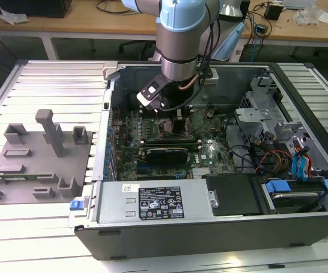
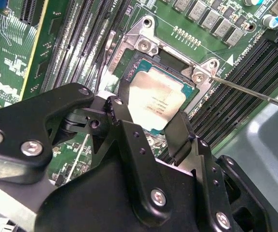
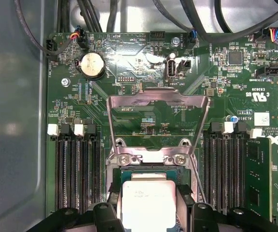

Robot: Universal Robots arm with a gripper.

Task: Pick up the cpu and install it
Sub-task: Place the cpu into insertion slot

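The cpu (image 2: 156,99) (image 3: 147,203) is a small square chip with a silvery top. It lies flat in the metal-framed socket (image 2: 148,46) on the green motherboard. My gripper (image 2: 151,108) (image 3: 148,198) hangs right over it, one black finger against each of two opposite sides of the chip. The socket's load plate (image 3: 158,104) stands swung open behind the chip, and its thin lever (image 2: 245,89) sticks out to one side. In the exterior view the gripper (image 1: 174,122) reaches down into the open computer case (image 1: 169,239), and the arm hides the chip.
Memory slots (image 3: 76,169) flank the socket on both sides. The case holds a power supply (image 1: 158,202), a black card (image 1: 164,153), drive bays and cables (image 1: 278,159). A grey moulded tray (image 1: 39,153) with blocks and posts lies on the exterior view's left.
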